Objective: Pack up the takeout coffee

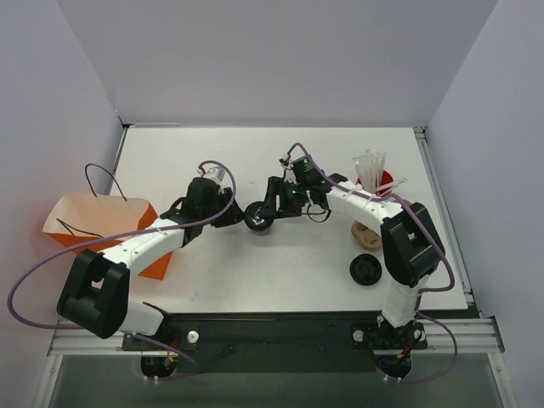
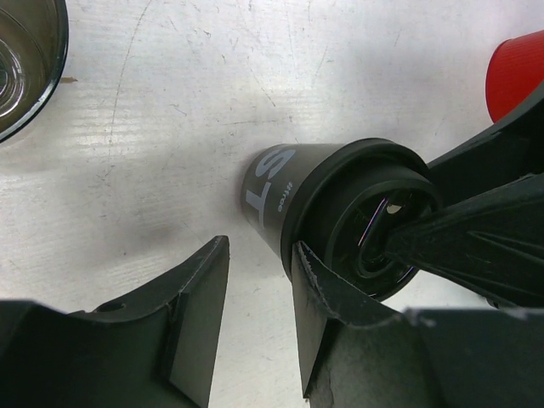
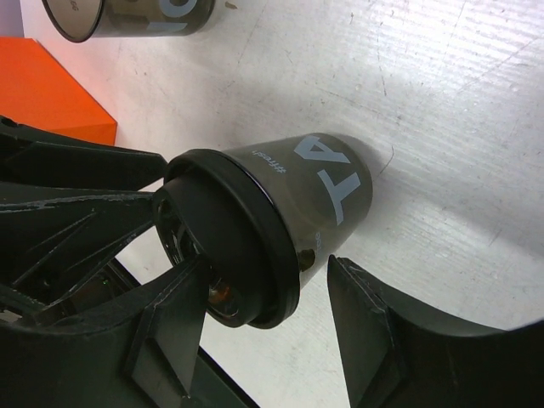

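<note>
The takeout coffee [image 1: 259, 216] is a small dark cup with a black round lid, standing mid-table between both arms. In the left wrist view the takeout coffee [image 2: 340, 204] sits just outside my left gripper [image 2: 261, 246], whose right finger [image 2: 327, 314] meets the lid rim. Its jaws are open with only bare table between them. My right gripper [image 3: 266, 262] is open around the lid edge of the takeout coffee [image 3: 280, 204]. One finger [image 3: 174, 319] lies against the lid top. The other finger [image 3: 365, 331] stands a little off the cup wall.
A lidless see-through cup [image 1: 218, 175] stands behind the left gripper. An orange paper bag [image 1: 102, 225] with dark handles sits at the left. A red cup of white stirrers [image 1: 376, 177], a tan round piece [image 1: 365, 229] and a flat black lid [image 1: 365, 269] are at the right.
</note>
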`<state>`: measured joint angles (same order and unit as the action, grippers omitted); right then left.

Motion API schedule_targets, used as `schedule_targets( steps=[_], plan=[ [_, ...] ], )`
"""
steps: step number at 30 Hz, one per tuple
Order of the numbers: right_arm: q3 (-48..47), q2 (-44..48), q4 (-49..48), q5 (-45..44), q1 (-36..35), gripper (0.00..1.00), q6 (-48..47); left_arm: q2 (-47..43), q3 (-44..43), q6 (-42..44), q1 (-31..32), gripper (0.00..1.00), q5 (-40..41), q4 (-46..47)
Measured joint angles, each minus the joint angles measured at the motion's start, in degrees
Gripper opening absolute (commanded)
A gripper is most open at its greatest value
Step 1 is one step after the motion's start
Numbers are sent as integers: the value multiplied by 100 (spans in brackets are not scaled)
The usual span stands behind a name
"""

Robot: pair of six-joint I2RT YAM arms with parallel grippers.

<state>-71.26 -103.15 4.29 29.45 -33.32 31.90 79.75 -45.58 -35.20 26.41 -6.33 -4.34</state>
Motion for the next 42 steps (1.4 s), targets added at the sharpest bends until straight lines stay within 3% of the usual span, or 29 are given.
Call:
schedule_targets(
  steps=[35, 42],
  plan=[
    [-420, -111, 501, 35, 367, 56, -201, 55, -568, 251, -37, 52, -96, -52],
    [-415, 15, 511, 33, 455, 48, -203, 227, -826, 393, -37, 52, -245, -2]
  ],
)
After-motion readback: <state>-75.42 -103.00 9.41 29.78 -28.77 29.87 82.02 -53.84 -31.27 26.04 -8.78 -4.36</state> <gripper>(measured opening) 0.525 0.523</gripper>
